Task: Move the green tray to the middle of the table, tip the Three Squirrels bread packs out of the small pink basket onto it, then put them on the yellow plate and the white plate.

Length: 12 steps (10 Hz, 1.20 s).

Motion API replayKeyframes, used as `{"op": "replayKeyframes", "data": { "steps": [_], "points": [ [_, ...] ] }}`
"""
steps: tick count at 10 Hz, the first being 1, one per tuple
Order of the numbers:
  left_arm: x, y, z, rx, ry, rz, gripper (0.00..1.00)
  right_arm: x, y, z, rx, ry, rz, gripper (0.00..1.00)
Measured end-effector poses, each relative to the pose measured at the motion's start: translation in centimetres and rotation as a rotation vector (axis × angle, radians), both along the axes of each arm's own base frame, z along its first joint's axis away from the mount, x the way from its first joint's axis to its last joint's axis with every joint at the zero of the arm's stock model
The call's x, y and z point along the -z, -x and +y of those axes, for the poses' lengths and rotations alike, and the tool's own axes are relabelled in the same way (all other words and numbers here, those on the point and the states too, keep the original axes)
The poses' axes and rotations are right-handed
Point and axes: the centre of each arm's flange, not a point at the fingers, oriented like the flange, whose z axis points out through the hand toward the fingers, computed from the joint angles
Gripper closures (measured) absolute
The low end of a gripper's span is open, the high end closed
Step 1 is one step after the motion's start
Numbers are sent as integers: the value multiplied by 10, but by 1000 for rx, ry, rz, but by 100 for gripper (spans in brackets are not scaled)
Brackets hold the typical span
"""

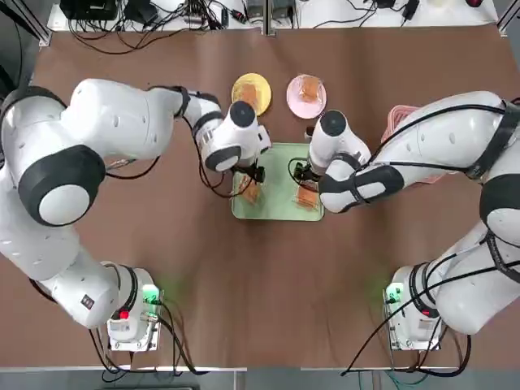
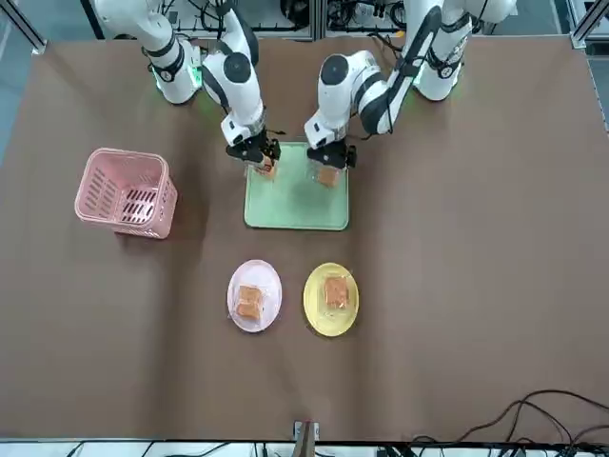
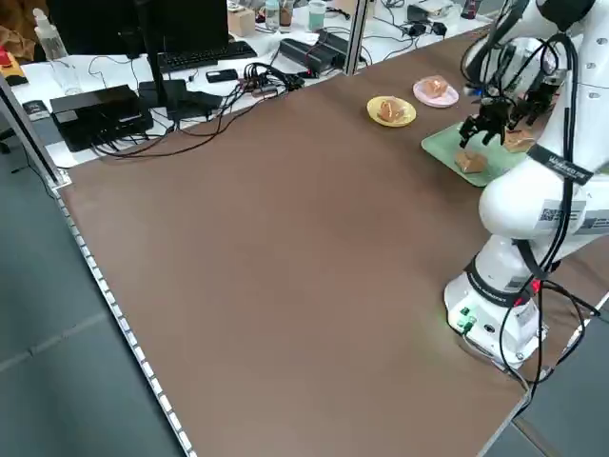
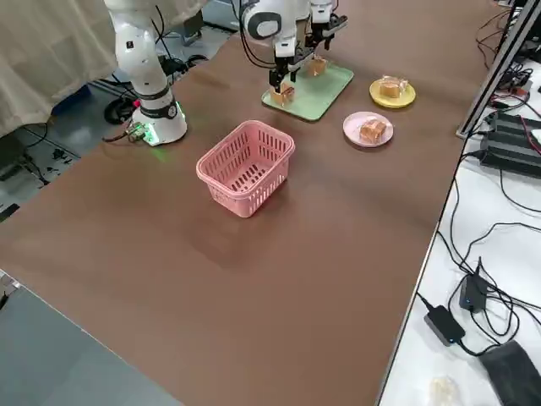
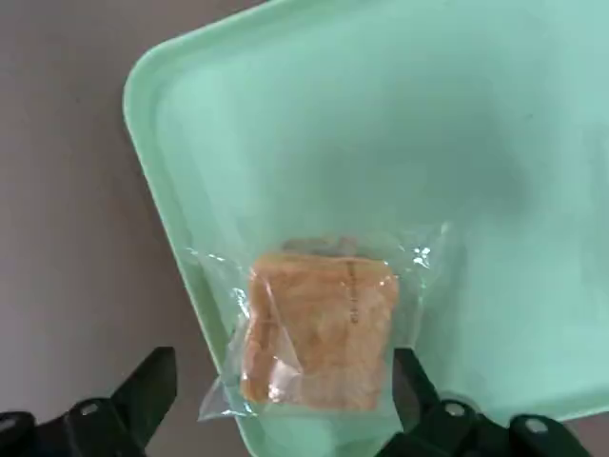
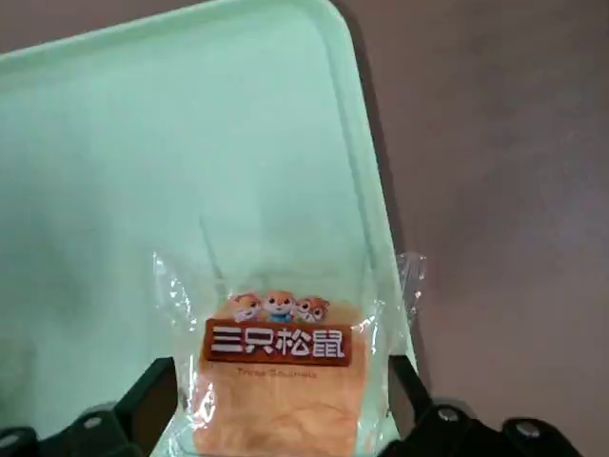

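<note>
Two packs plated, two left on the tray.
Both end effectors, left (image 5: 276,405) and right (image 6: 281,419), hang wide over one pack (image 5: 319,328) each, holding nothing; tray (image 1: 280,175) mid-desk, yellow plate (image 1: 251,91) and white plate (image 1: 306,96) beyond, basket (image 2: 127,191) emptied aside.

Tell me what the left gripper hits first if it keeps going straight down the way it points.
Most likely the bread pack lying on the green tray; it sits between the left gripper open jaws.
</note>
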Motion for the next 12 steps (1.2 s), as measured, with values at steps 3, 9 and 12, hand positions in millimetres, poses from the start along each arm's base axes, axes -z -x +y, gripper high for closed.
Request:
{"op": "replayKeyframes", "data": {
  "steps": [3,9,12],
  "points": [
    [10,2,1,10,22,3,0,27,4,2,16,-23,-6,2],
    [68,11,0,90,50,22,0,30,5,7,10,-31,-10,30],
    [69,7,1,83,55,22,10,20,1,12,9,-43,-23,44]
  ]
}}
